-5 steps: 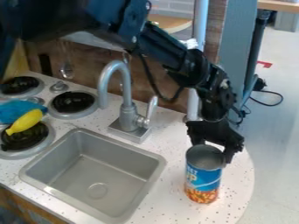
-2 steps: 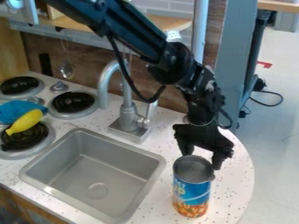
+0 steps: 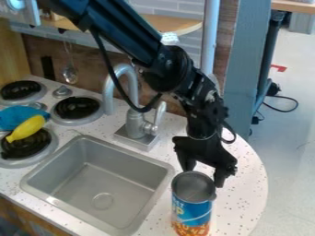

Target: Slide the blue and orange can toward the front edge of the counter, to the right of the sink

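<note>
At the lower right of the camera view is the black gripper (image 3: 203, 176), open and set against an open-topped can (image 3: 192, 209) at its rim. One finger is behind the can's far side, the other at its right side. The can has a blue and orange label and a grey metal rim. It is close to upright, just right of the sink's lower right corner, with its base at the view's bottom edge. Whether it touches the counter, I cannot tell.
The metal sink (image 3: 102, 173) lies left of the can, with a faucet (image 3: 137, 122) behind it. Stove burners (image 3: 77, 109) are at the left, with a yellow toy (image 3: 26, 128) and a blue cloth (image 3: 18, 117). The counter's rounded edge (image 3: 263, 184) is at the right.
The gripper and the can have moved together left and toward the bottom of the view, nearer the sink. The upper arm has shifted too, uncovering the shelf at the upper left.
</note>
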`<state>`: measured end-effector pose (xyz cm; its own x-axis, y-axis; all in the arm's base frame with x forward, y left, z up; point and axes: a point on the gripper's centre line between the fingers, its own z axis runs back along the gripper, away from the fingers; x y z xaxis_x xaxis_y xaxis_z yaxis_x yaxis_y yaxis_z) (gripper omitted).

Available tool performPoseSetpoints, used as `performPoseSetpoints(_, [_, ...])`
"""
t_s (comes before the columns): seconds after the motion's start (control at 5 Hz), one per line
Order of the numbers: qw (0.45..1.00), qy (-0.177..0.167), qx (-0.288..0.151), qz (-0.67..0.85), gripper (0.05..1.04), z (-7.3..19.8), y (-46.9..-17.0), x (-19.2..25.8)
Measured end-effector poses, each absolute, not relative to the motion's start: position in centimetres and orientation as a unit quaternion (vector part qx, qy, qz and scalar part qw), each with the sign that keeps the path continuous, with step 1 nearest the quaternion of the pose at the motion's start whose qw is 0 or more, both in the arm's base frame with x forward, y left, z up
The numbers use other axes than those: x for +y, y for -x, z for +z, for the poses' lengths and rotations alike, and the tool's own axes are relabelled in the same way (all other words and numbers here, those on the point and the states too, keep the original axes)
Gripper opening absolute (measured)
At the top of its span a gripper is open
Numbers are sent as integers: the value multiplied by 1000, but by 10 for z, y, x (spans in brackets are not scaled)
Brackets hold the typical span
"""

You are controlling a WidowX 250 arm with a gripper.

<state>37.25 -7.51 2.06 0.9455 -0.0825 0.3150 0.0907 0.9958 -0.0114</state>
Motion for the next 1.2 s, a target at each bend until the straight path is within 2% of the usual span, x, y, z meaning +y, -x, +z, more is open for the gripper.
performPoseSetpoints(0.6, [986, 11, -159, -50, 1001, 27, -363, -72])
performPoseSetpoints(1.0, [976, 52, -208, -24, 1001, 69, -400, -88])
performPoseSetpoints(1.2, [970, 72, -232, -12, 1001, 101, -405, -93])
